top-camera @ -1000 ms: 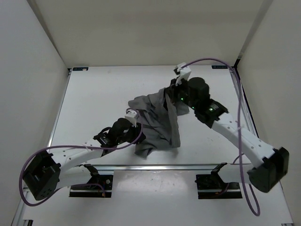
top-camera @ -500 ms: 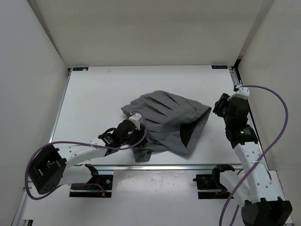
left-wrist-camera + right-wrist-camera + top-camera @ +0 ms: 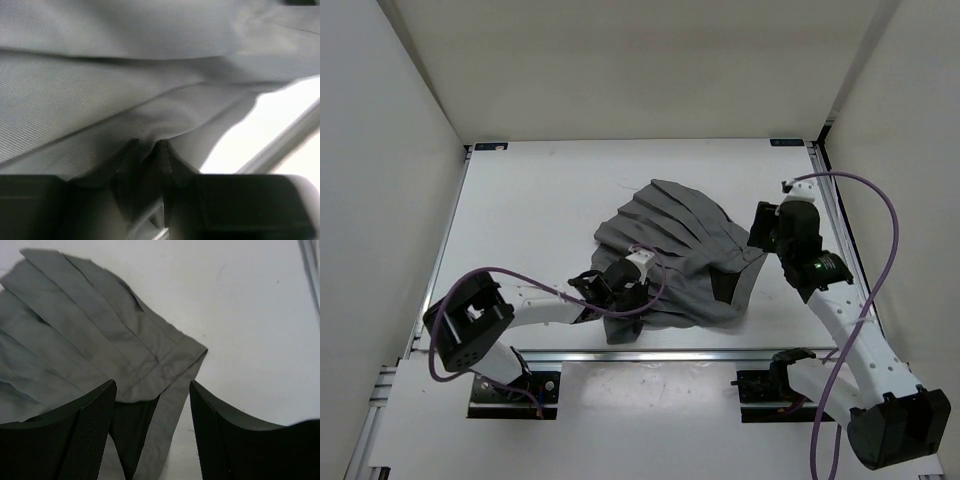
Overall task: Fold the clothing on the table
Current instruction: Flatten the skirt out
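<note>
Fingers (image 3: 90, 432) of the right gripper (image 3: 760, 230) stand well apart with nothing between them, hovering by the table's (image 3: 540, 200) right rail, just above the buttoned waistband (image 3: 187, 352) corner of the clothing (image 3: 670, 230). On the left gripper (image 3: 622, 286), toward the table's near rail, the fingers (image 3: 170, 167) look pinched on a pucker of the grey cloth, which fills that wrist's view.

The clothing lies on the table between its middle and right rail. Its pleats are fanned toward the far side, and a darker inner patch shows at the near right corner. It is spread loosely and no clean fold is in place yet.

My reading is that this is a regrasp during the first fold: one side is held while the other arm lines up on the waistband. Next, the right fingers need to drop onto that waistband corner and take only the top layer. Both arms should then lift together and carry the edge across evenly, so the pleats do not bunch.
</note>
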Available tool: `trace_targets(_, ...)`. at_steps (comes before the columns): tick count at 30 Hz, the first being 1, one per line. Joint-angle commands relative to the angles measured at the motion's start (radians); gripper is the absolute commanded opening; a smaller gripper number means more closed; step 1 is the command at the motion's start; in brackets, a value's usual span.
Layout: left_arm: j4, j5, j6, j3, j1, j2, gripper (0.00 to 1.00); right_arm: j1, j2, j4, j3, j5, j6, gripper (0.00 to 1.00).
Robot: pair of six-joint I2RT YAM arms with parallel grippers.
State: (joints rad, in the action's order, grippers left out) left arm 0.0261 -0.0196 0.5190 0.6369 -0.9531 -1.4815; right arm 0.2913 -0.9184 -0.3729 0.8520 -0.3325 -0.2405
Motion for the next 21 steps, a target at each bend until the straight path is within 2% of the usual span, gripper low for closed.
trace_targets(1,-0.026,0.076,0.016,0.036,-0.013,-0.049,0.24,-0.027,0.022,0.035,-0.042,0.102,-0.028,0.65)
trace_targets(2,-0.060,0.107,0.024,0.046,0.002,-0.072,0.20,-0.017,0.021,0.048,-0.045,0.101,-0.029,0.65)
trace_targets(4,-0.116,0.162,0.039,0.064,0.005,-0.111,0.01,-0.012,0.026,0.037,-0.048,0.083,-0.019,0.65)
trace_targets(11,-0.299,0.397,0.041,0.155,0.079,-0.195,0.00,-0.033,0.050,0.020,-0.079,0.096,-0.006,0.64)
trace_targets(17,-0.316,0.403,-0.028,0.239,0.267,-0.183,0.00,-0.043,0.036,0.005,-0.113,0.173,-0.008,0.64)
trace_targets(21,-0.360,0.432,-0.099,0.403,0.324,-0.243,0.00,0.018,-0.023,-0.011,-0.117,0.191,-0.014,0.63)
